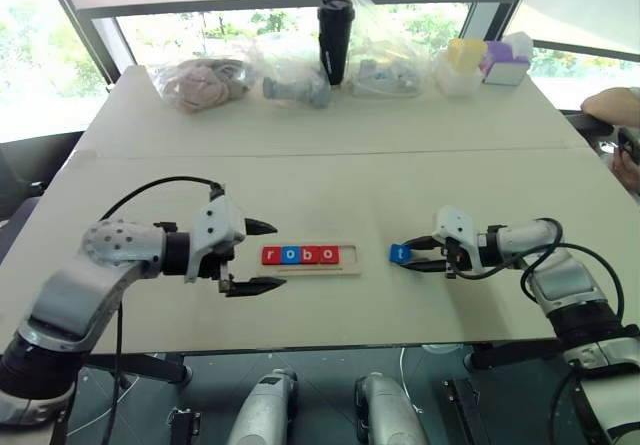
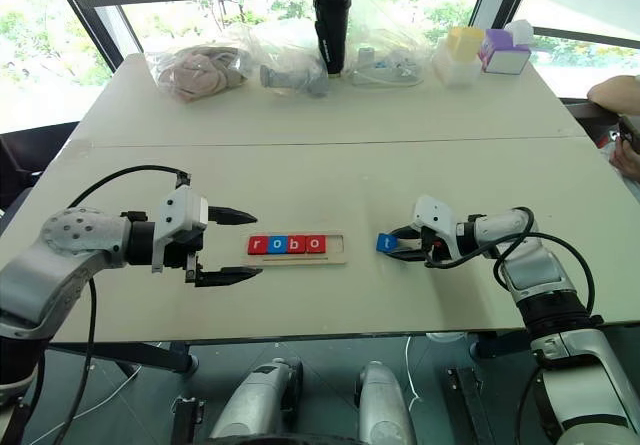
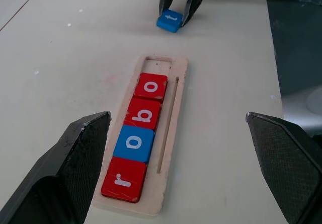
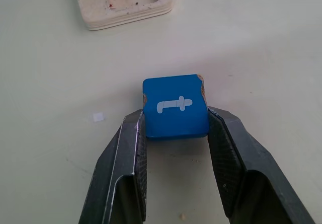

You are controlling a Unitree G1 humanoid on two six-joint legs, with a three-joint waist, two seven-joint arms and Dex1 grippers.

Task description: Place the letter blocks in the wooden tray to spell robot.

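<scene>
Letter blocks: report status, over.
Right tool shut on blue t block. Left tool open, idle beside wooden tray. Tray reads r-o-b-o; last slot open. Path clear.

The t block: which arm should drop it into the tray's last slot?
Right. The right gripper is already shut on the blue t block, near the wooden tray's empty end; the left gripper hangs open.

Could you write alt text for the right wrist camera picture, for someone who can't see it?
The right gripper has its two black fingers shut on a blue t block resting on a pale table. The empty end of the wooden tray lies beyond it.
</scene>
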